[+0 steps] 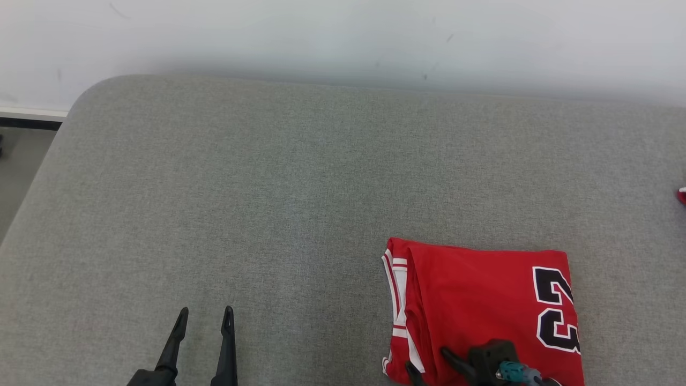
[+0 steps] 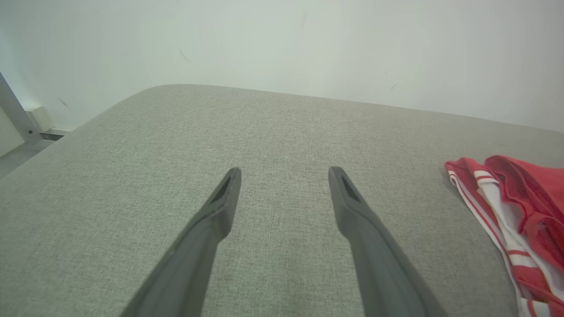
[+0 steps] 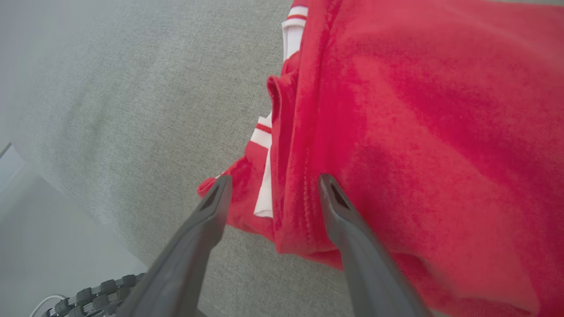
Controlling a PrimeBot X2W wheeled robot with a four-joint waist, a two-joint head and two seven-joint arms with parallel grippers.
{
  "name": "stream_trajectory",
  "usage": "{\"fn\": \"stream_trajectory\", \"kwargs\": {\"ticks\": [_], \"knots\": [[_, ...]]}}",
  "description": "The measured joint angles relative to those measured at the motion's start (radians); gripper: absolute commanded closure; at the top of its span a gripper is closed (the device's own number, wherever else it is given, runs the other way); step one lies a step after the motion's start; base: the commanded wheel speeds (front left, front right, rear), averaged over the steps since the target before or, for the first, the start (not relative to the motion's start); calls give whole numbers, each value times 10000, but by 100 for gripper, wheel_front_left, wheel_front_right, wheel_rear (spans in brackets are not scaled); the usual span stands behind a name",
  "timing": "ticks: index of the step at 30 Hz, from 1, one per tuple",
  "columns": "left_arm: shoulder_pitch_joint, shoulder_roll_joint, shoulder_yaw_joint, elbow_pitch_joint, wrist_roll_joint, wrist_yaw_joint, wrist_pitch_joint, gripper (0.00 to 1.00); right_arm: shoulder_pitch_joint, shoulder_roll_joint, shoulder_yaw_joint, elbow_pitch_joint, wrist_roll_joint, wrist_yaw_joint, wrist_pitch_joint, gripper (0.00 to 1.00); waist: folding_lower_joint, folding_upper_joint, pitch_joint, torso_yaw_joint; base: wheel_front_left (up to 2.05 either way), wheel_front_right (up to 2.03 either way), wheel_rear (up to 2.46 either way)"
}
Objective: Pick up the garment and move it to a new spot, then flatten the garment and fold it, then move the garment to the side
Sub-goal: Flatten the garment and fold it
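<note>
Cloth like this looks light and limp: a thin, soft jersey that will sag and slide out of its fold if lifted by one layer alone. I'd judge the safest hold to be at the stacked edge, pinching all the layers together, and a second hold at another corner would keep the bundle from falling open on its way to the side.

The garment (image 1: 482, 300) is a red sports jersey with white and red striped trim and a black "23" outlined in white. It lies folded into a fairly tidy rectangle on the grey fabric-covered tabletop (image 1: 268, 187), near the robot's edge and on its right. The trim peeks out along the garment's left side, where the layers bunch a little.

The right pincer (image 1: 427, 360) is open at the garment's near left corner. In the right wrist view its two fingers straddle the folded hem (image 3: 304, 211), one over the bunched trim layer and one over the main red cloth, gripping nothing. The left pincer (image 1: 206, 311) is open too, empty, over bare tabletop well apart from the garment.
</note>
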Motion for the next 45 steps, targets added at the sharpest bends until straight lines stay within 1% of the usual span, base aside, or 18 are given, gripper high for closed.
{"fn": "stream_trajectory", "kwargs": {"ticks": [7,8,9,10,11,13,18,25,29,30,31,33,35,39,42,45], "knots": [[5,0,-8,27,0,0,0,0,-62,0,77,263,-180,0,140,0,0,0,-67,85,0,0,0],[5,0,-4,29,0,0,0,0,-80,2,86,286,-198,0,146,11,0,0,-69,90,0,0,0],[6,2,-4,29,0,0,0,0,-98,2,84,303,-230,0,169,29,0,0,-72,94,0,0,0],[6,2,-6,29,0,-2,0,0,-105,2,84,318,-234,0,180,58,0,0,-76,100,0,0,0],[7,0,-8,29,0,-4,0,0,-108,2,79,336,-236,0,184,77,0,0,-79,105,0,0,0],[8,0,-6,33,0,-29,0,0,-125,0,81,357,-238,0,194,100,0,0,-82,112,0,0,0],[17,0,-2,44,0,-31,0,0,-207,0,151,366,-211,0,169,100,0,0,-82,129,0,0,0],[25,0,15,40,2,-31,0,0,-473,-2,775,468,268,0,63,100,0,0,-82,125,0,0,0],[25,0,2,33,2,-31,0,0,-593,2,911,616,384,0,100,100,0,0,-45,130,0,0,0],[24,0,-4,31,2,-31,0,0,-597,0,918,654,403,0,102,58,0,0,-35,138,0,0,0],[23,0,-10,33,2,-33,0,0,-597,0,903,669,487,0,94,0,0,0,-29,145,0,0,0],[21,0,15,58,0,-40,0,0,-600,-2,901,683,688,0,54,0,0,0,-43,144,0,0,0],[25,0,50,77,2,-40,0,0,-586,-2,928,545,1164,0,2,0,0,0,-89,127,0,0,0],[115,2,211,25,67,19,0,0,-435,4,949,-169,2245,0,-199,0,0,0,-257,27,0,0,0],[267,0,324,0,92,42,0,0,-310,4,717,-677,2420,0,-441,0,0,0,-407,-135,0,0,0],[430,2,433,-31,31,63,0,0,-194,8,121,-955,2426,0,-940,0,0,0,-575,-355,0,0,0]]}}
